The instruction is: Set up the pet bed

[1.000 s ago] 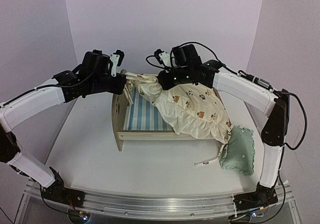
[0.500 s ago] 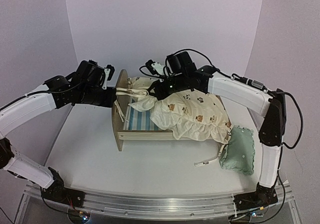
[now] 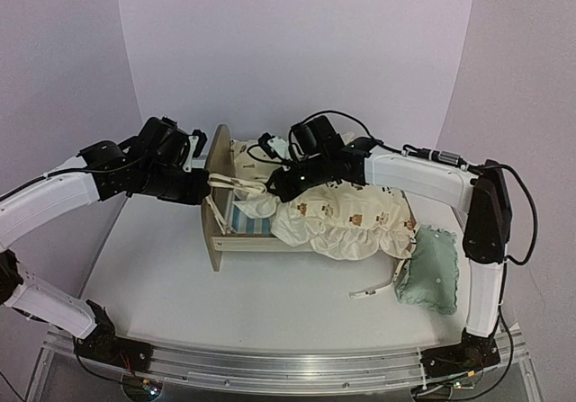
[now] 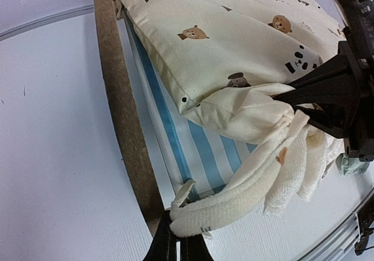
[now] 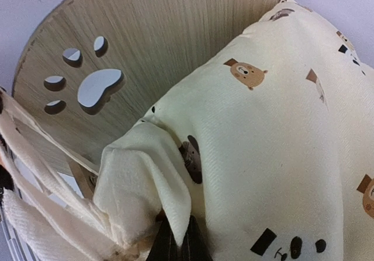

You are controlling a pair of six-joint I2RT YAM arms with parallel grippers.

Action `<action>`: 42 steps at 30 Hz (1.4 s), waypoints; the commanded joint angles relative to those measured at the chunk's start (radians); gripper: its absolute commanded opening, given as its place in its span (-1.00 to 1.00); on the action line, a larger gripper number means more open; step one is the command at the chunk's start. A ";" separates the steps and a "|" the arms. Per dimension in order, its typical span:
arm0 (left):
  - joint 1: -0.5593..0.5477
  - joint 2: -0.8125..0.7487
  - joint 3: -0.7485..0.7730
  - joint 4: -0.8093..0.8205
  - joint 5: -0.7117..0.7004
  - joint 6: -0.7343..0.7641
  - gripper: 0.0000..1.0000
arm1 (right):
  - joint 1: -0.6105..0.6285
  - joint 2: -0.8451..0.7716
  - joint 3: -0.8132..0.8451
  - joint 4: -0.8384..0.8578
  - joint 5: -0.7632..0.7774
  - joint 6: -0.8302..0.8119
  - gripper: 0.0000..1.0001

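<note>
Toward the table's (image 3: 162, 276) far edge the pet bed (image 3: 218, 231) is shown half-covered by a bunched cushion (image 3: 355, 211), its tie (image 4: 234, 199) clamped in the left gripper (image 4: 178, 246) and its corner pinched by the right gripper (image 5: 175, 243); the pet bed could be dragged or tipped if the fabric is pulled unevenly.

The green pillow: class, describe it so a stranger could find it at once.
Start at the wooden pet bed in the middle of the white table. Just right of it, beside the cream bear-print cushion, lies the pillow, the only mint-green thing.
</note>
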 commanded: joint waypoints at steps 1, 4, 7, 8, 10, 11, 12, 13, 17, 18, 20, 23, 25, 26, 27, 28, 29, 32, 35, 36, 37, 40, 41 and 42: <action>-0.015 0.047 0.122 -0.024 -0.050 0.034 -1.00 | -0.008 -0.047 -0.034 0.009 0.124 -0.005 -0.94; -0.016 0.090 0.242 -0.084 -0.130 0.079 -1.00 | -0.008 -0.059 -0.041 0.011 0.123 -0.003 -0.94; -0.018 0.104 0.308 -0.131 -0.161 0.109 -1.00 | -0.008 -0.069 -0.052 0.012 0.117 0.001 -0.94; -0.018 0.103 0.316 -0.141 -0.170 0.114 -1.00 | -0.009 -0.071 -0.058 0.012 0.116 0.001 -0.94; -0.018 0.094 0.315 -0.156 -0.183 0.117 -1.00 | -0.008 -0.073 -0.067 0.014 0.112 0.000 -0.94; -0.018 0.090 0.313 -0.165 -0.185 0.116 -1.00 | -0.008 -0.072 -0.069 0.014 0.111 0.000 -0.94; -0.018 0.090 0.313 -0.176 -0.182 0.115 -1.00 | -0.008 -0.072 -0.073 0.014 0.110 0.000 -0.94; -0.018 0.092 0.315 -0.190 -0.179 0.113 -1.00 | -0.008 -0.072 -0.078 0.014 0.107 0.001 -0.94; -0.018 0.113 0.334 -0.243 -0.185 0.102 -1.00 | -0.008 -0.074 -0.105 0.016 0.090 0.026 -0.94; -0.018 0.119 0.337 -0.250 -0.191 0.101 -1.00 | -0.008 -0.074 -0.115 0.018 0.076 0.038 -0.93; -0.020 0.130 0.342 -0.256 -0.198 0.101 -1.00 | -0.008 -0.071 -0.134 0.025 0.068 0.050 -0.94; -0.033 0.153 0.355 -0.254 -0.202 0.112 -1.00 | -0.008 -0.069 -0.159 0.034 0.067 0.060 -0.95; -0.047 0.177 0.374 -0.271 -0.221 0.116 -1.00 | -0.009 -0.070 -0.175 0.039 0.067 0.067 -0.95; -0.056 0.192 0.386 -0.284 -0.241 0.115 -1.00 | -0.008 -0.072 -0.184 0.041 0.067 0.069 -0.95; -0.068 0.204 0.396 -0.297 -0.262 0.109 -1.00 | -0.009 -0.074 -0.192 0.045 0.068 0.071 -0.95; -0.076 0.218 0.407 -0.311 -0.283 0.106 -1.00 | -0.008 -0.077 -0.201 0.046 0.070 0.072 -0.95; -0.083 0.232 0.418 -0.324 -0.298 0.103 -1.00 | -0.008 -0.080 -0.210 0.048 0.071 0.072 -0.95; -0.108 0.276 0.455 -0.364 -0.343 0.087 -1.00 | -0.008 -0.090 -0.238 0.053 0.081 0.070 -0.95; -0.132 0.324 0.490 -0.405 -0.364 0.066 -1.00 | -0.009 -0.101 -0.267 0.058 0.093 0.069 -0.95; -0.140 0.336 0.498 -0.417 -0.368 0.056 -1.00 | -0.009 -0.104 -0.272 0.060 0.094 0.068 -0.95; -0.149 0.347 0.504 -0.430 -0.372 0.042 -1.00 | -0.009 -0.106 -0.275 0.061 0.094 0.067 -0.95; -0.166 0.366 0.501 -0.483 -0.375 -0.019 -1.00 | -0.009 -0.108 -0.275 0.061 0.119 0.065 -0.95; -0.169 0.368 0.490 -0.497 -0.372 -0.039 -1.00 | -0.010 -0.108 -0.274 0.061 0.122 0.064 -0.95; -0.171 0.368 0.476 -0.506 -0.368 -0.058 -1.00 | -0.009 -0.108 -0.273 0.061 0.122 0.064 -0.95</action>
